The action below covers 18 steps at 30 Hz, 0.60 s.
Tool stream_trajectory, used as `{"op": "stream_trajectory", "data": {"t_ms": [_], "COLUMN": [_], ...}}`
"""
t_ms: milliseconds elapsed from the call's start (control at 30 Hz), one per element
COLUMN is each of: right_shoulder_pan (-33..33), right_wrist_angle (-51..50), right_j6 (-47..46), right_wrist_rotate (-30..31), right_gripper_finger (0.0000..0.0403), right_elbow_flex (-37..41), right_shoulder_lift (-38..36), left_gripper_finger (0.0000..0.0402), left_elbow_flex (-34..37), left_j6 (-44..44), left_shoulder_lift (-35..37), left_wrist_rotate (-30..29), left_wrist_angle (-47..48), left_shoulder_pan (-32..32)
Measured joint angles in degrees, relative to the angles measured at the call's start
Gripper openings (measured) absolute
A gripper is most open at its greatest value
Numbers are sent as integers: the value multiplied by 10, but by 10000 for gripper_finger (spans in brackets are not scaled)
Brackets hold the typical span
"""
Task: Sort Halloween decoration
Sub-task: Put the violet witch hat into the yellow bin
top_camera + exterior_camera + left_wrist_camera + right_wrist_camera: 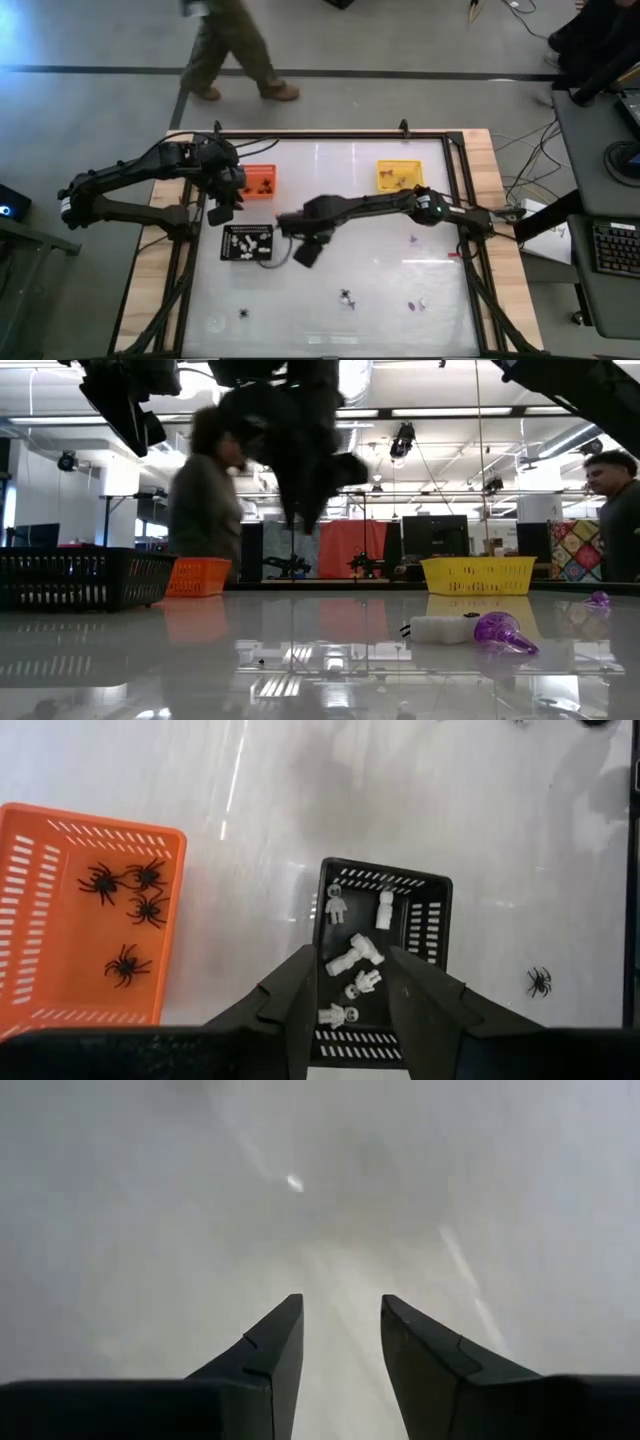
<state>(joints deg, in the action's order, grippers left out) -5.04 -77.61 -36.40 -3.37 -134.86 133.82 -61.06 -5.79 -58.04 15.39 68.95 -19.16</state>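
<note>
Four black spiders [128, 910] lie in the orange tray [40, 850], and six white figures [352, 960] lie scattered in the black tray [432, 920]. One loose spider [539, 981] sits on the counter [300, 800] beside the black tray. A purple trinket [500, 632] rests touching a white one [440, 628].

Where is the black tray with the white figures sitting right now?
In the high view the black tray lies left of the table's centre, just below the orange tray. The left tool hovers beside it, and the right tool is close on its other side.
</note>
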Motion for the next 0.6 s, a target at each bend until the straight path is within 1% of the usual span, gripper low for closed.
{"op": "stream_trajectory", "data": {"t_ms": [100,233,367,600], "right_shoulder_pan": [-15,-34,-51,-79], "right_wrist_angle": [-67,-109,-124,-124], "right_j6": [-16,-60,-108,-185], "right_wrist_rotate": [28,67,77,79], "right_gripper_finger": [123,123,123,118], "right_elbow_flex": [1,1,2,3], "right_shoulder_lift": [0,-2,-2,-2], "left_gripper_finger": [103,103,103,103], "left_elbow_flex": [0,0,0,0], "left_j6": [-3,-6,-6,-6], "left_shoulder_lift": [0,0,0,0], "left_wrist_rotate": [0,0,0,0], "left_wrist_angle": [0,-1,-1,-1], "left_shoulder_pan": [0,0,0,0]}}
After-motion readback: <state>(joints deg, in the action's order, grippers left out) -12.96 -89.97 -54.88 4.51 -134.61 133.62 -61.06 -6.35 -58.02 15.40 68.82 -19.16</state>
